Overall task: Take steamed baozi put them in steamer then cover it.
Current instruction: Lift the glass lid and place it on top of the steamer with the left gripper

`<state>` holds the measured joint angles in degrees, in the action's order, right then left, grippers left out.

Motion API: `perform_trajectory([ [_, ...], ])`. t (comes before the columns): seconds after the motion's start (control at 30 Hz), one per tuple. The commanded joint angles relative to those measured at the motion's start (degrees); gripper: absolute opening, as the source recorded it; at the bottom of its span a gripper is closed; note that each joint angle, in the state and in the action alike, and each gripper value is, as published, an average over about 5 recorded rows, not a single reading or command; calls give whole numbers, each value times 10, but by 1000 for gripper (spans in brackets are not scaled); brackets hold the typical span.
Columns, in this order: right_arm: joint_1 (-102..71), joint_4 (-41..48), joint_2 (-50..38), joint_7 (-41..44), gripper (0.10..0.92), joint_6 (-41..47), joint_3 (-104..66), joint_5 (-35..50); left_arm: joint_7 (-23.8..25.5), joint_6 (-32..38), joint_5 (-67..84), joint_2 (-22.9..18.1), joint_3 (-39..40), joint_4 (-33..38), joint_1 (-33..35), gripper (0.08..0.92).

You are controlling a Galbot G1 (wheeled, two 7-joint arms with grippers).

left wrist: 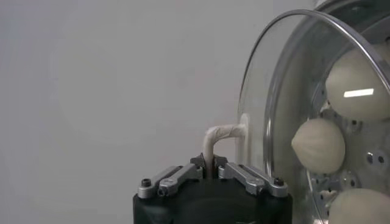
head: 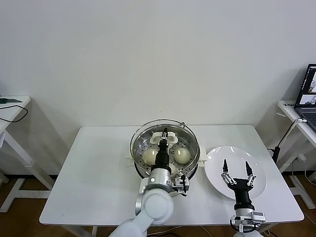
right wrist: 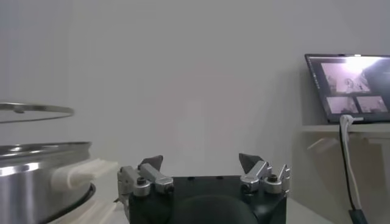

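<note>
Left gripper (head: pixel 165 132) is over the steamer (head: pixel 143 170), arm reaching straight up from 6 o'clock across the near rim. Fingers pinched tight on the white handle (left wrist: pixel 220 134) of the cover (head: pixel 190 136); the left wrist view shows the handle loop clamped between the jaws. The right wrist view shows the cover's rim (right wrist: pixel 36 110) above the steamer rim (right wrist: pixel 42 149) with a gap, so not seated.

Baozi sit inside on the perforated floor: from the head view two are plain, one at 7 o'clock of the basket (head: pixel 150 156) and one at 4 o'clock (head: pixel 182 155). The left wrist view shows three through the glass; a fourth I can't confirm.

Right gripper (head: pixel 237 173) is parked over the white plate (head: pixel 259 190), at 3 o'clock of the steamer, forearm coming up from 6 o'clock, jaws spread wide, holding nothing.

All on the white table (head: pixel 89 177).
</note>
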<state>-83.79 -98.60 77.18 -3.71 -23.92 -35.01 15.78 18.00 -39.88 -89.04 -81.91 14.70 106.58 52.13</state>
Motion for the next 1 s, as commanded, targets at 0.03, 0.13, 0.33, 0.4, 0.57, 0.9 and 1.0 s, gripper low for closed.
perform_trajectory([
  [0.03,1,4,-1,0,823,0,-1,-2,-5,1,-9,-28,2,-26,1,188],
  [0.13,2,6,-2,0,823,0,-1,-2,-6,2,-12,-31,2,-27,5,188],
  [0.33,3,5,-2,0,823,0,0,-2,-11,5,-19,-34,-4,-30,13,188],
  [0.4,3,6,-2,0,823,0,1,-2,-13,6,-23,-36,-7,-32,16,188],
  [0.57,2,4,-2,0,823,0,3,-3,-17,10,-27,-43,-13,-41,18,188],
  [0.9,0,2,-4,1,823,0,1,-3,-25,16,-29,-48,-20,-50,22,188],
  [1.0,1,2,-4,1,823,0,2,-3,-25,16,-29,-50,-20,-52,23,188],
])
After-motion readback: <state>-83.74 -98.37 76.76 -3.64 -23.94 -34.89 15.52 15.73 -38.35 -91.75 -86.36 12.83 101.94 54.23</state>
